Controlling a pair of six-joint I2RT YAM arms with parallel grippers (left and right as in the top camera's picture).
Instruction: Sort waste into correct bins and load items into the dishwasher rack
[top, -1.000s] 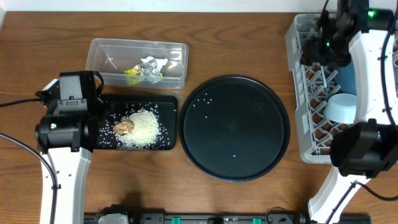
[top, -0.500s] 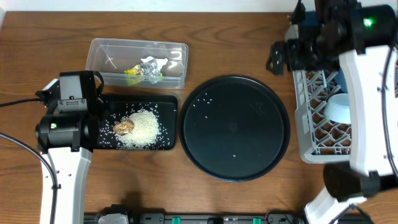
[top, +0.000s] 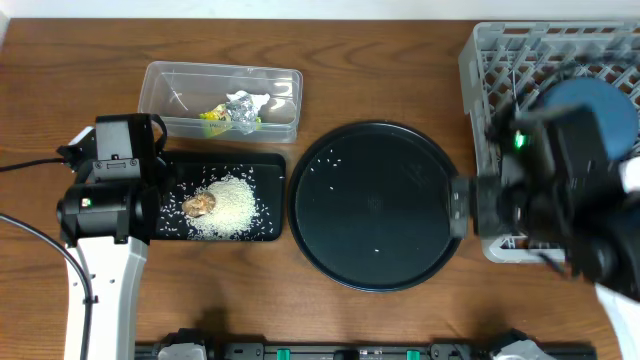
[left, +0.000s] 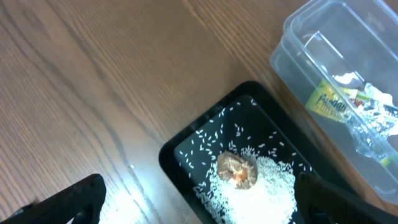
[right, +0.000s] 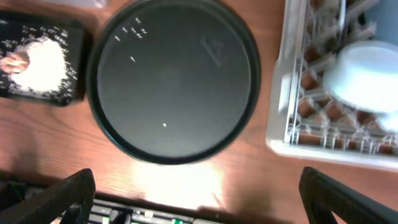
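The left gripper (left: 199, 208) is spread wide over the black tray (left: 180, 155), with the rice (left: 270, 186) just ahead of it and the tub (left: 298, 43) holding the wrapper (left: 329, 102) beyond to the right. The right gripper (right: 199, 199) is released above the round tray (right: 174, 81). The rack (right: 280, 93) with the bowl (right: 364, 74) is to its right.

The desk (top: 400, 60) is warm brown, streaked with wood grain. At eleven o'clock a clear tub (top: 165, 85) shows a yellow-green wrapper (top: 212, 117) and silver foil (top: 240, 104). At nine o'clock, the black tray (top: 272, 170) bears white rice (top: 235, 205) around a brown lump (top: 200, 205). The round tray (top: 376, 240) at centre is black, flecked with a few white grains. At two o'clock is a grey lattice rack (top: 480, 50), with a dark-blue plate (top: 590, 105) and a pale, near-white bowl (right: 360, 78).
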